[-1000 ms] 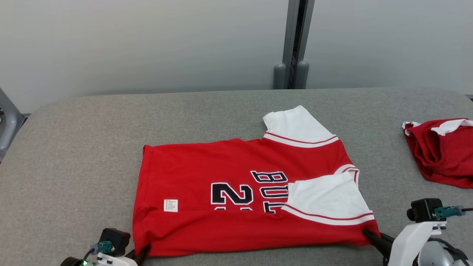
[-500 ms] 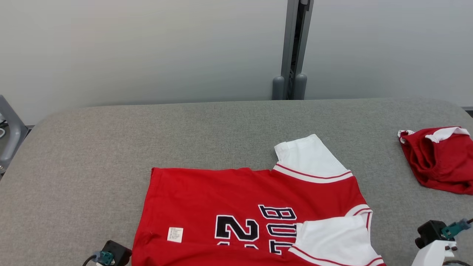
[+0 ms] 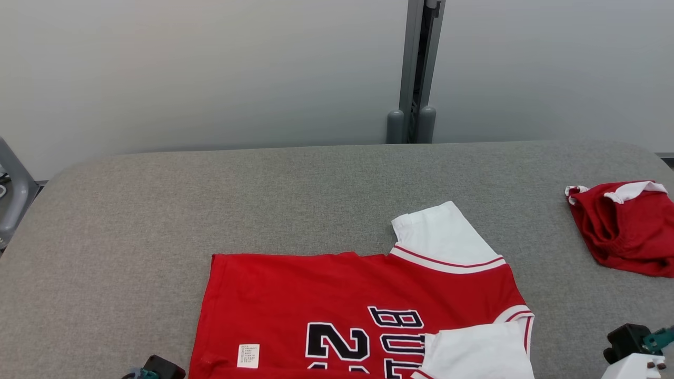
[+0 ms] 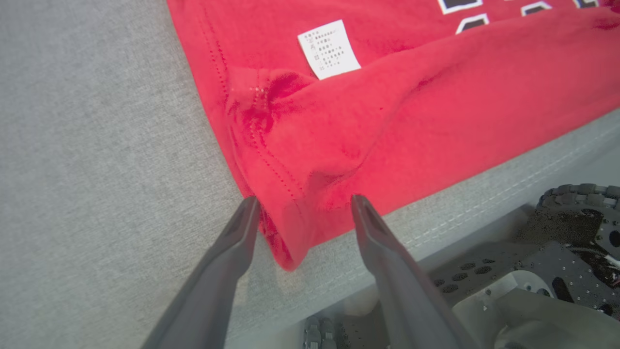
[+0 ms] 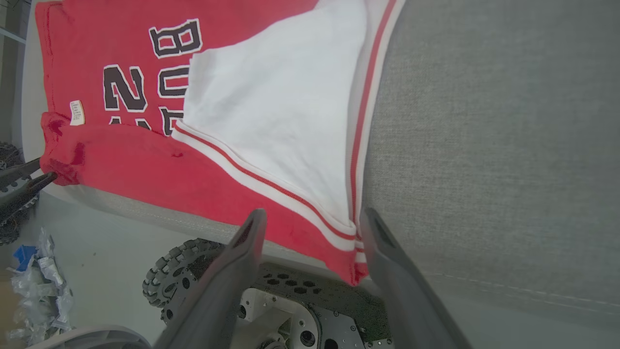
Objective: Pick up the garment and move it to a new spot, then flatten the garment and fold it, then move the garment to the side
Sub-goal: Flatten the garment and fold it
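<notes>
The jersey [image 3: 363, 295] is lying flat on the grey worktop [image 3: 158, 210], front-centre. It's red w/ white sleeves, and its near edge is running off the bottom of the head view. The far sleeve [image 3: 445, 234] is sticking out toward the back. The near sleeve [image 3: 474, 352] is lying folded in over the chest, covering part of the black lettering [image 3: 337, 341]. A small white label [image 3: 248, 356] is showing near the hem on the left.

Now the left claw [image 4: 302, 208] is standing w/ fingers spread wide, pinching nothing. It's sitting at the near-left hem corner, and that corner is poking down between the two fingers, bunched and creased, right by the worktop's front edge. A near strip of red is lying doubled back over the body, overlapping the label's lower edge.

Over to the right claw [image 5: 312, 220], which is also standing spread and gripping nothing. The striped corner at the jersey's other end is hanging a touch over the worktop's edge, between its fingers. A knobbly wheel [image 5: 167, 276] of the base is showing below that edge.

On the worktop's right side, well apart from the jersey, a 2nd red item [image 3: 624, 231] w/ white trim is lying crumpled. A grey post [image 3: 416, 68] is standing behind the worktop, against a pale wall [image 3: 210, 68].
</notes>
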Robot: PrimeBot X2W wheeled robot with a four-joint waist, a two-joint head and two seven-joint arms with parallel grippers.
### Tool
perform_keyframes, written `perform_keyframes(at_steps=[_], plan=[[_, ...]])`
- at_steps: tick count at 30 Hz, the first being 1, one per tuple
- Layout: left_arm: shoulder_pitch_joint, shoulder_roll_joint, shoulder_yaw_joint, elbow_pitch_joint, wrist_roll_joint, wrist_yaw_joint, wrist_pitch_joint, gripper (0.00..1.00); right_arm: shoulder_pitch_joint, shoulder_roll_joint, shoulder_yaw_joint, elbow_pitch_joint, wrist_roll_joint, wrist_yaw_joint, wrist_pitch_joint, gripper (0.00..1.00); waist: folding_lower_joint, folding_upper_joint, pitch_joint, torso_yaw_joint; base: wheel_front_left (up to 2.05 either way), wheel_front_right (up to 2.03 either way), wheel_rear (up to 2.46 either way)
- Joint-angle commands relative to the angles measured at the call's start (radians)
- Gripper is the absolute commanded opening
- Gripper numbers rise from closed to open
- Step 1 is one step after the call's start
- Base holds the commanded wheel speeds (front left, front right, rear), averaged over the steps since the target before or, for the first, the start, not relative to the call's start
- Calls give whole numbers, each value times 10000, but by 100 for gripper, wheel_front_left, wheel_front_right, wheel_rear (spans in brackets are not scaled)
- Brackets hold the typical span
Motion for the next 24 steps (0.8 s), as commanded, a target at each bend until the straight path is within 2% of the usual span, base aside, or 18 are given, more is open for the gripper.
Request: perform_keyframes(at_steps=[1, 5, 10, 16, 19, 21, 24], plan=[[79, 119, 98, -77, -47, 77, 24, 100, -7, 5, -156, -80, -127, 1, 66, 100, 0, -1, 5, 6, 0, 0, 0], [-148, 408, 510, -421, 80, 493, -367, 100, -298, 84, -628, -456, -636, 1, -207, 100, 0, -1, 16, 31, 0, 0, 0], [-379, 266, 1298, -682, 253, 1062, -1713, 100, -921, 178, -839, -905, -1261, 1, -1799, 100, 0, -1, 52, 45, 0, 0, 0], [-462, -449, 2239, -689, 106, 1708, -3441, 100, -1675, 96, -401, -958, -2147, 1, -4979, 100, 0, -1, 93, 11, 0, 0, 0], [-472, -873, 2473, -648, 282, 1861, -4295, 100, -1933, 49, -10, -728, -2640, 1, -6426, 100, 0, -1, 127, -43, 0, 0, 0], [-482, -1079, 2565, -534, 413, 1928, -4640, 100, -2049, 45, 256, -501, -2944, 1, -7189, 100, 0, -1, 147, -81, 0, 0, 0], [-525, -1243, 2612, -379, 597, 1983, -4845, 100, -2144, 44, 498, -183, -3265, 1, -7730, 100, 0, -1, 172, -117, 0, 0, 0]])
